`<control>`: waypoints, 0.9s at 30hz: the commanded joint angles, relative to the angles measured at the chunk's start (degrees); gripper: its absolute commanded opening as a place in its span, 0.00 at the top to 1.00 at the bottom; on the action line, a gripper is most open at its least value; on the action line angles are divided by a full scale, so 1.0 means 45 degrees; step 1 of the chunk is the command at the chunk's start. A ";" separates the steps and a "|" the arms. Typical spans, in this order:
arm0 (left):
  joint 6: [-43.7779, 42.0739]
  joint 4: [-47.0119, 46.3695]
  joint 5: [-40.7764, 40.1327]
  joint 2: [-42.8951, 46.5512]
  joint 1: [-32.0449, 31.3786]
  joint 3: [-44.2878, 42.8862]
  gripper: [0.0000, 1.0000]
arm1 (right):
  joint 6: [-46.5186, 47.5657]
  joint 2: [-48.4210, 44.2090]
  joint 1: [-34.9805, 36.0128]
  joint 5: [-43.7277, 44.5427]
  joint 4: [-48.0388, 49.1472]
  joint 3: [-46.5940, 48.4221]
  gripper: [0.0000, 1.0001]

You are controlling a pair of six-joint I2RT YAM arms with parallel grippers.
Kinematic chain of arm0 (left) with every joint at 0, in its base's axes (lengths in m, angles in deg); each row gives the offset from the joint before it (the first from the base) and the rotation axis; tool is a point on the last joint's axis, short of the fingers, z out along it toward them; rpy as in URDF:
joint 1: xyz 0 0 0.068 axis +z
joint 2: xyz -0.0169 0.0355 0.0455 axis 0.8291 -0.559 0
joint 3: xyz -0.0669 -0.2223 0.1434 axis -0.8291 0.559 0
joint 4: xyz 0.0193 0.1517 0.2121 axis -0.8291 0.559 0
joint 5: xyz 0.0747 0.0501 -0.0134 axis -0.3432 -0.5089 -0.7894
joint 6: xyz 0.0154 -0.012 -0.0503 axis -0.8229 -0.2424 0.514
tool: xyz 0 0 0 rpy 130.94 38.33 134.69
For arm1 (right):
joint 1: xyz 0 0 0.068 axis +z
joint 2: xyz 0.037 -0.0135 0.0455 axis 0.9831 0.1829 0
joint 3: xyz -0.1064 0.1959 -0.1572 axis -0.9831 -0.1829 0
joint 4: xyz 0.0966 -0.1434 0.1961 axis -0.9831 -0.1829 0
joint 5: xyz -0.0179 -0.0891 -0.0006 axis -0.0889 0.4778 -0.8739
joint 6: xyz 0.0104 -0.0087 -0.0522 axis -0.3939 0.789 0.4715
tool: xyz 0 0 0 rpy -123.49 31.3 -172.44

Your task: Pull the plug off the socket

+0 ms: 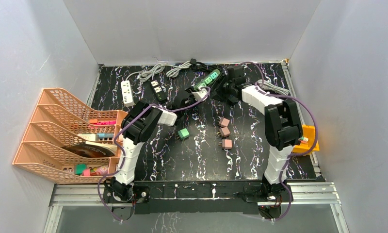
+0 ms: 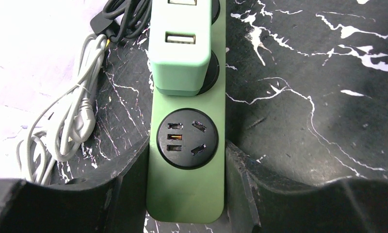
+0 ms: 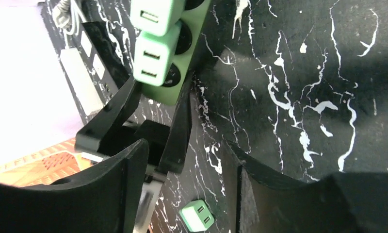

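Two plugs are sitting in the strip [image 2: 187, 199], far middle of the table [image 1: 182, 155]. Left gripper [image 2: 186, 167] is pinching the strip; right gripper [image 3: 185, 160] is hanging spread, empty (plug's probably light, rigid, slick, so I'd be squeezing its flat sides).

Top view overhead, whole table [image 1: 202, 160]; both wrist views close, downward, sharing green strip [image 2: 187, 194].

Left wrist view: pale green plastic power strip [image 2: 186, 194] runs off the top edge. The upper mint-green USB charger plug [image 2: 181, 6] is cut there and only its lower face shows. Grey coiled cable [image 2: 61, 126] washes out into glare at left.

Top view: the strip's near end is hidden under the left gripper [image 1: 198, 92], and the plugs are too small to count. Yellow plastic bin [image 1: 308, 133] sits half behind the right arm [image 1: 282, 124].
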 commanded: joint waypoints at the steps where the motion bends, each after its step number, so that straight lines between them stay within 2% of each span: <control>1: 0.0438 -0.1430 -0.0156 0.1124 0.0259 0.0685 1.00 | -0.0057 0.0736 0.0104 -0.0029 0.0079 0.1406 0.33; 7: 0.0340 -0.2093 0.0086 0.1235 0.0150 0.1099 1.00 | -0.0358 0.1756 0.0104 0.0053 -0.0044 0.2753 0.33; 20: -0.0136 -0.2310 -0.0205 0.0884 -0.0071 0.0950 1.00 | -0.0796 0.4208 0.0196 -0.0547 -0.0455 0.4737 0.39; 24: -0.0119 -0.2302 -0.0143 0.0821 -0.0089 0.0864 1.00 | -0.0511 0.4657 0.0236 -0.0619 -0.0575 0.5303 0.54; 27: -0.0103 -0.2287 -0.0233 0.0547 -0.0092 0.0700 1.00 | 0.0068 0.5188 0.0284 -0.1023 -0.1066 0.6113 0.72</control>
